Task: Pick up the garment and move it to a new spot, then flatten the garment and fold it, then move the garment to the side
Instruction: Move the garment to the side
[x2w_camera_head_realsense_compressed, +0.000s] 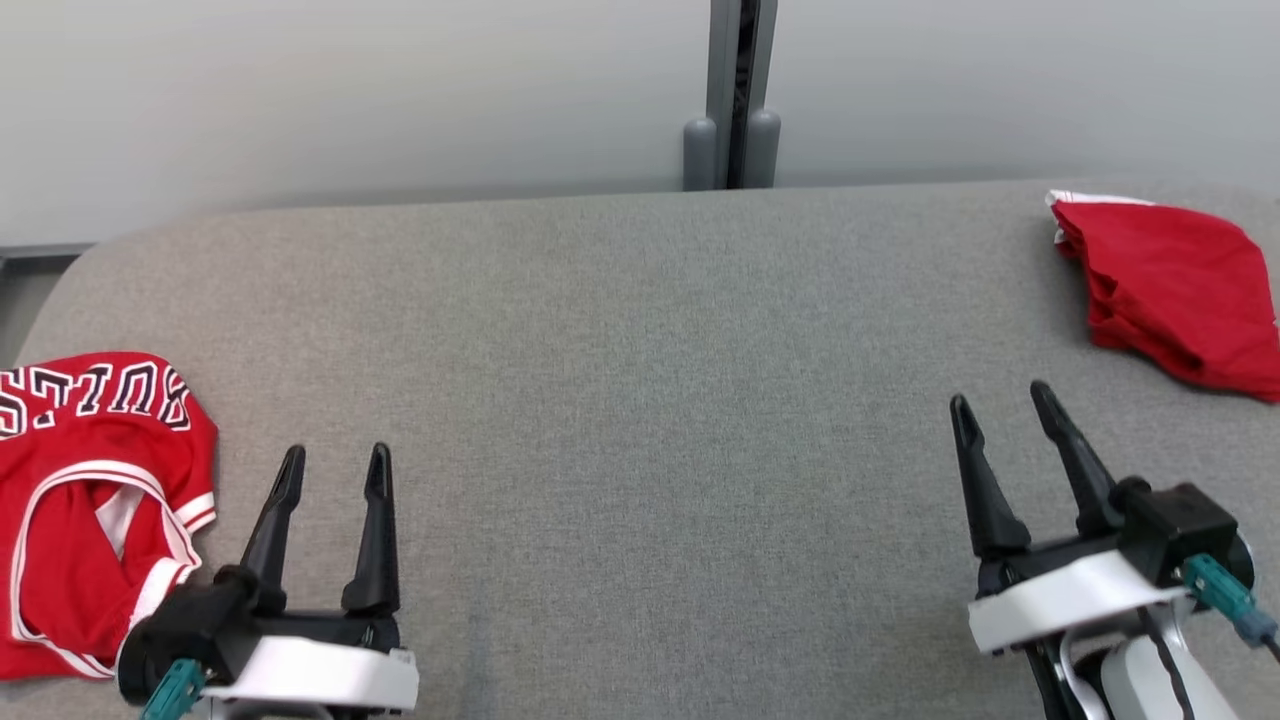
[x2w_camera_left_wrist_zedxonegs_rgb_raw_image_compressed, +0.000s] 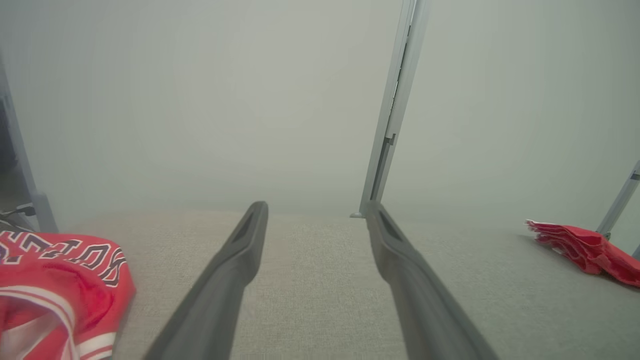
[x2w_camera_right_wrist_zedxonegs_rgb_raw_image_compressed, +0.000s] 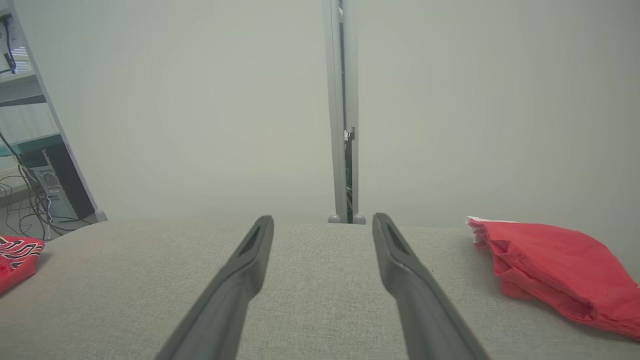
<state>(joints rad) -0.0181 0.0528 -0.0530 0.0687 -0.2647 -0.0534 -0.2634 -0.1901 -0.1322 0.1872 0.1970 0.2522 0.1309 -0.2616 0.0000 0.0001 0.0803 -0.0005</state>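
A crumpled red jersey garment (x2w_camera_head_realsense_compressed: 90, 500) with white trim and black-and-white lettering lies at the near left edge of the grey padded table (x2w_camera_head_realsense_compressed: 640, 400). My left gripper (x2w_camera_head_realsense_compressed: 336, 452) stands open just to its right, apart from it, with nothing between its fingers. In the left wrist view the jersey (x2w_camera_left_wrist_zedxonegs_rgb_raw_image_compressed: 55, 280) sits left of the open left gripper (x2w_camera_left_wrist_zedxonegs_rgb_raw_image_compressed: 315, 206). My right gripper (x2w_camera_head_realsense_compressed: 1000, 393) is open and empty at the near right. The right wrist view has the right gripper (x2w_camera_right_wrist_zedxonegs_rgb_raw_image_compressed: 322, 218) open over bare table, the jersey (x2w_camera_right_wrist_zedxonegs_rgb_raw_image_compressed: 17, 255) far left.
A folded plain red garment (x2w_camera_head_realsense_compressed: 1180, 280) lies at the far right of the table, beyond my right gripper; it is also in the wrist views (x2w_camera_left_wrist_zedxonegs_rgb_raw_image_compressed: 585, 247) (x2w_camera_right_wrist_zedxonegs_rgb_raw_image_compressed: 550, 265). A grey post (x2w_camera_head_realsense_compressed: 735, 95) stands against the pale wall behind the table's far edge.
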